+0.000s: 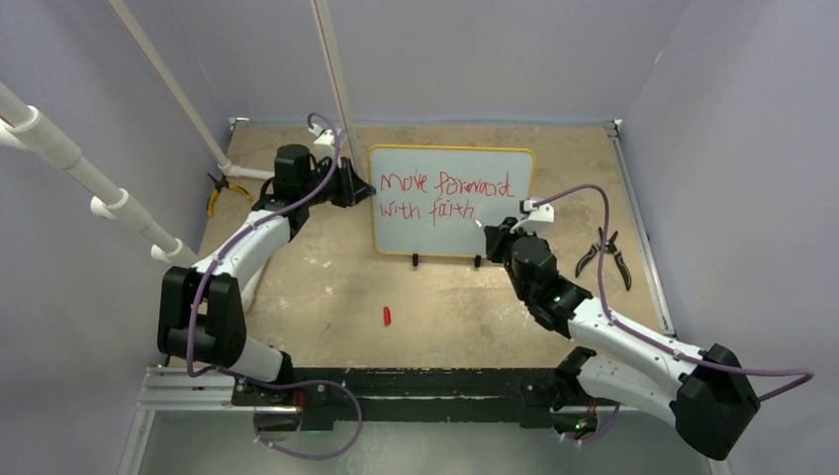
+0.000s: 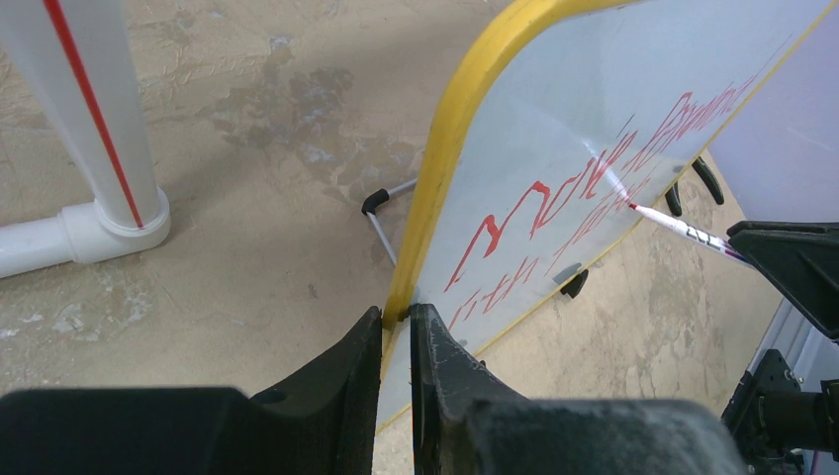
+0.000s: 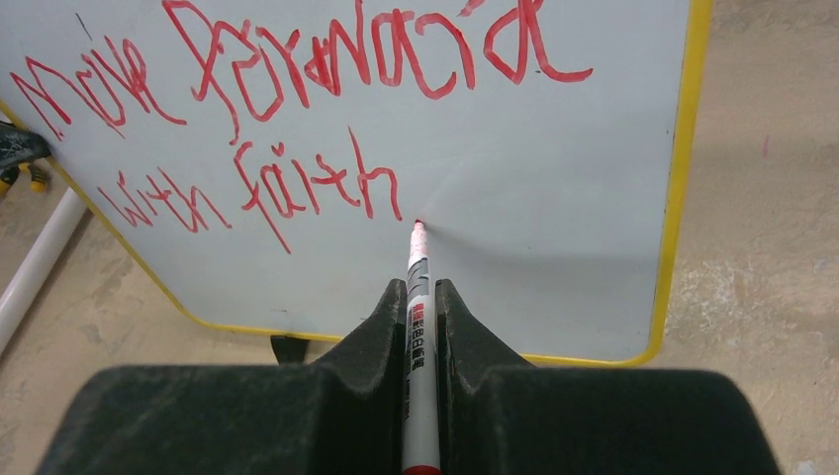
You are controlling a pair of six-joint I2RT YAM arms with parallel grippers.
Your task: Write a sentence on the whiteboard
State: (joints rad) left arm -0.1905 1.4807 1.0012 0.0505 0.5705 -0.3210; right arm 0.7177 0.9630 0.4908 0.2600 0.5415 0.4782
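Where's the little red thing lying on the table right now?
In the top view, the little red thing lies on the table, just robot-side of the left end of the whiteboard, touching nothing.

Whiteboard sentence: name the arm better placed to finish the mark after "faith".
Right. The right gripper is shut on the marker, its tip on the whiteboard where the sentence ends. The left gripper is shut on the whiteboard's yellow edge, holding no pen.

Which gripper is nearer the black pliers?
Right. The right gripper sits at the whiteboard, just left of the black pliers; the left gripper clamps its opposite edge.
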